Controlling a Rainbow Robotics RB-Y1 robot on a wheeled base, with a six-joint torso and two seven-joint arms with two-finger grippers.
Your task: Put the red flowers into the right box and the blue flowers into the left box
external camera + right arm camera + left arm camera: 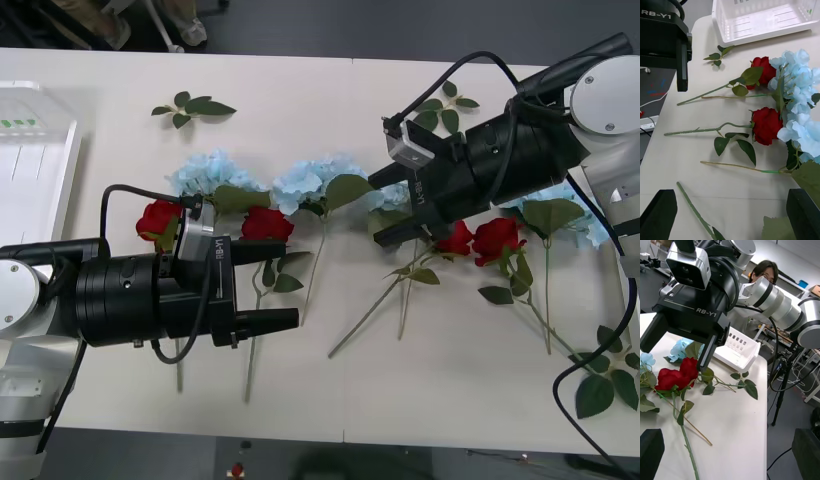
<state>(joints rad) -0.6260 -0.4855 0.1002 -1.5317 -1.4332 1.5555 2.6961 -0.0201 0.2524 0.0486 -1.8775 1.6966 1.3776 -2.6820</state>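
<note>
Grippers both hang spread and empty over the counter point(330, 370). The right gripper point(393, 208) hovers above the middle of the flower row, its black fingers apart over a blue hydrangea; the left gripper point(270, 285) sits lower, near the robot's side, jaws parted just beside two roses point(266, 224). Blue hydrangeas point(315, 180) lie behind the roses, some petals touching the blooms, and one more cluster shows past the right arm.

Roses look light, with soft heads on thin, fairly stiff stems; pinching a stem partway down, clear of the leaves, seems the safest hold, since squeezing a bloom would crush it. Hydrangea heads are fluffy and wide, so again the stem is the place to take them, and tangled leaves may drag a neighbour along.

The left box point(40, 150) stands at the counter's left edge and holds no flowers. The right box point(738, 349) sits at the opposite end, also seemingly bare inside.
</note>
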